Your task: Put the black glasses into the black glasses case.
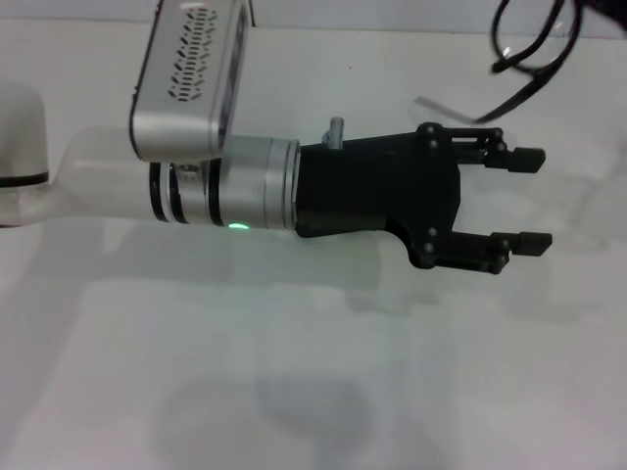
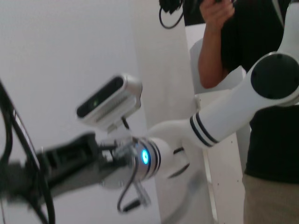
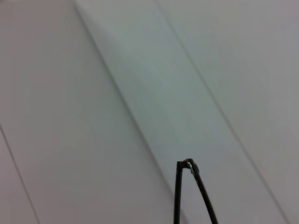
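The black glasses [image 1: 505, 65] hang above the table at the far right edge of the head view, casting a faint shadow below. In the left wrist view my right gripper [image 2: 28, 177] is a blurred dark shape with the glasses' thin frame [image 2: 7, 126] crossing its tip, and it looks shut on them. The right wrist view shows only two slim temple tips [image 3: 178, 196] over the white table. My left gripper [image 1: 537, 198] hovers mid-table with its fingers spread wide and nothing between them, below and short of the glasses. The black glasses case is out of view.
The white table [image 1: 294, 392] fills the head view. In the left wrist view a person [image 2: 261, 70] in dark clothes stands beside the table's edge, behind my right arm [image 2: 224, 116].
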